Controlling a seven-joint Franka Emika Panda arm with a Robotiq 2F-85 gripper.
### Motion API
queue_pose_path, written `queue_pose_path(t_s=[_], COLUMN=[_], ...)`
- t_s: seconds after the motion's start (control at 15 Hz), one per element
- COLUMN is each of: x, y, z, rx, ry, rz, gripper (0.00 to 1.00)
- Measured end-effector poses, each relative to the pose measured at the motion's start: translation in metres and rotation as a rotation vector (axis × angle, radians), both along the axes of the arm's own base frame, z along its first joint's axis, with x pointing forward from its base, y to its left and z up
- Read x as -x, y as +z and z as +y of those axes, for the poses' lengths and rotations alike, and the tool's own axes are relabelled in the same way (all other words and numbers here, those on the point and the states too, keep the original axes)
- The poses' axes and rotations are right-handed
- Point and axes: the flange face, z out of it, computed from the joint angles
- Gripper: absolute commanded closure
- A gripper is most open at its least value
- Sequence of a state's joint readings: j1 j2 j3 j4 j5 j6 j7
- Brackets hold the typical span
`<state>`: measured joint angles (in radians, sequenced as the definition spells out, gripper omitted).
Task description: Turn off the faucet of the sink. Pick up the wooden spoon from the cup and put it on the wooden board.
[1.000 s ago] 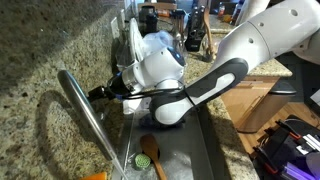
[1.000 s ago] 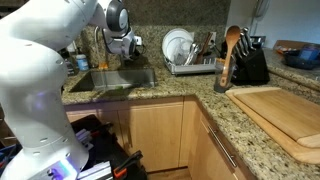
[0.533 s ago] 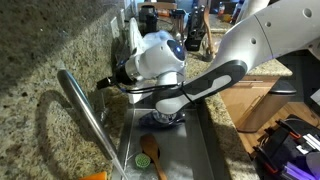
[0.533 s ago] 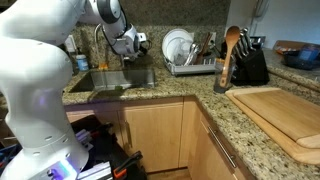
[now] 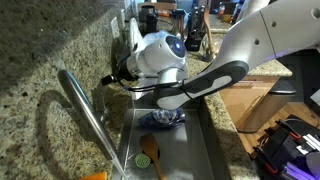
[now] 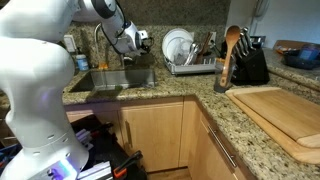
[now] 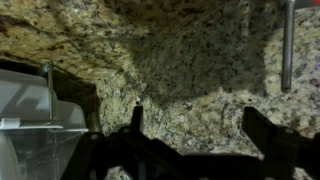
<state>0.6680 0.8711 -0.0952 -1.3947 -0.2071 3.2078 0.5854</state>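
The faucet (image 5: 88, 118) is a long, slanted steel tube over the sink (image 5: 190, 150); it also shows as a metal tube in the wrist view (image 7: 287, 45). My gripper (image 5: 108, 80) is open and empty. It hangs close to the granite backsplash, just beyond the faucet's base, and in the wrist view (image 7: 200, 120) only granite lies between its fingers. The faucet lever is not clear in any view. In an exterior view the wooden spoon (image 6: 231, 48) stands upright beside the knife block, far from my gripper (image 6: 140, 42). The cup at its base is hard to make out. The wooden board (image 6: 275, 112) lies on the counter.
A dish rack (image 6: 188, 62) with white plates stands between the sink (image 6: 110, 80) and the knife block (image 6: 250, 66). An orange-brown spoon with a green utensil (image 5: 150, 155) and a bluish item (image 5: 165, 118) lie in the basin. The rack's edge shows in the wrist view (image 7: 30, 115).
My gripper has risen a little and moved away from the faucet's base toward the dish rack, staying open. Spoon and board have not moved.
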Motion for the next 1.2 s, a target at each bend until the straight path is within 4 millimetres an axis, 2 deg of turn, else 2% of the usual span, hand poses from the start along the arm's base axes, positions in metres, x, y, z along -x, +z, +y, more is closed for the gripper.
queue_pose_path(t_s=[0.6,0.93,1.2], x=[0.006,0.024,0.025], y=[-0.006,-0.046,-0.047], z=[0.007,0.018,0.018], rx=[-0.034,-0.019,-0.020], ry=[0.009,0.026,0.027], rz=[0.040,0.111,0.109], gripper=[0.00,0.00,0.00])
